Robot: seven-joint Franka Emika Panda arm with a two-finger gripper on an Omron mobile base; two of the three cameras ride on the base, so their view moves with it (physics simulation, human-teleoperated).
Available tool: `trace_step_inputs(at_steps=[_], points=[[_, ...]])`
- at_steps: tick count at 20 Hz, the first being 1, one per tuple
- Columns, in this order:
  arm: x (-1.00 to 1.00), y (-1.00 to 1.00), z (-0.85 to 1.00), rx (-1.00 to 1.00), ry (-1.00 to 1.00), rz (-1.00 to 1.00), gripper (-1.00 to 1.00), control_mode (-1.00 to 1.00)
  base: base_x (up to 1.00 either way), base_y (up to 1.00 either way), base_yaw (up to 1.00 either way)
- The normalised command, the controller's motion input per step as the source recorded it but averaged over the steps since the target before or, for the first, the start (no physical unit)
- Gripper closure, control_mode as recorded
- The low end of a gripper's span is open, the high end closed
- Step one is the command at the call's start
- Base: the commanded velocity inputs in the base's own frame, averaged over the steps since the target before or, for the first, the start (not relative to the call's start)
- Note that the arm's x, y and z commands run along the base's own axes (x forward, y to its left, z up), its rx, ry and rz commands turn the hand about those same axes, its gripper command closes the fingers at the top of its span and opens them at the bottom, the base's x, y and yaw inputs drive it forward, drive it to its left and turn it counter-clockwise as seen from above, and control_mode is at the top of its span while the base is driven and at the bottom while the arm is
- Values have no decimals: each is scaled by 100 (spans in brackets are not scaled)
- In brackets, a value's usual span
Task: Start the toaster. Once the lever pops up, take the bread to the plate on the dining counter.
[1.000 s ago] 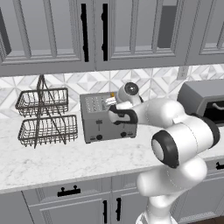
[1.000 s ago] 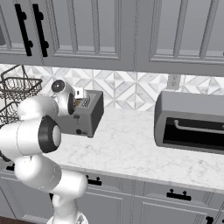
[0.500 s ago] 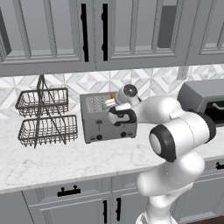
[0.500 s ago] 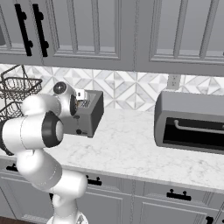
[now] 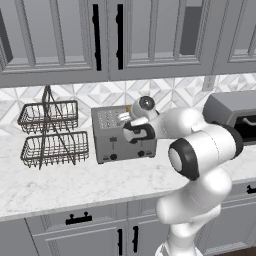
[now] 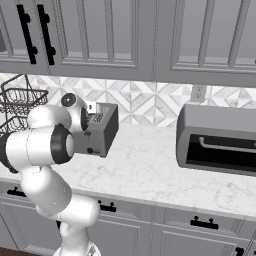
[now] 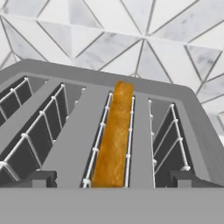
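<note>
The grey four-slot toaster [image 5: 120, 137] [image 6: 102, 131] [image 7: 87, 131] stands on the marble worktop against the tiled wall. The bread [image 7: 114, 140] sits edge-on as an orange strip, sunk in the third slot from the left in the hand view. My gripper [image 7: 113, 178] [image 5: 126, 118] hovers just above the toaster's top, open. Its dark fingertips [image 7: 37, 177] stand wide on either side of the bread's slot, with nothing between them. Two dark knobs [image 5: 114, 156] show low on the toaster's front. The plate and the dining counter are out of view.
A two-tier wire basket rack [image 5: 50, 132] [image 6: 17, 107] stands left of the toaster. A larger dark-grey appliance [image 5: 235, 117] [image 6: 220, 140] sits to the right. Grey upper cabinets [image 5: 100, 35] hang overhead. Bare worktop [image 6: 145, 170] lies between toaster and appliance.
The hand has crept slightly lower and left over the toaster, and the elbow has shifted a little. The jaws stay wide. Toaster and bread have not moved.
</note>
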Motion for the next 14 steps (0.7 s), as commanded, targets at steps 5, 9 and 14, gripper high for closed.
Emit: trace_step_inputs(at_steps=[5,9,14], points=[[16,0,0,0,0,0,-100,-100,0,0,0],[18,0,-12,0,0,0,-100,-100,0,0,0],[8,0,-6,0,0,0,-100,-100,0,0,0]])
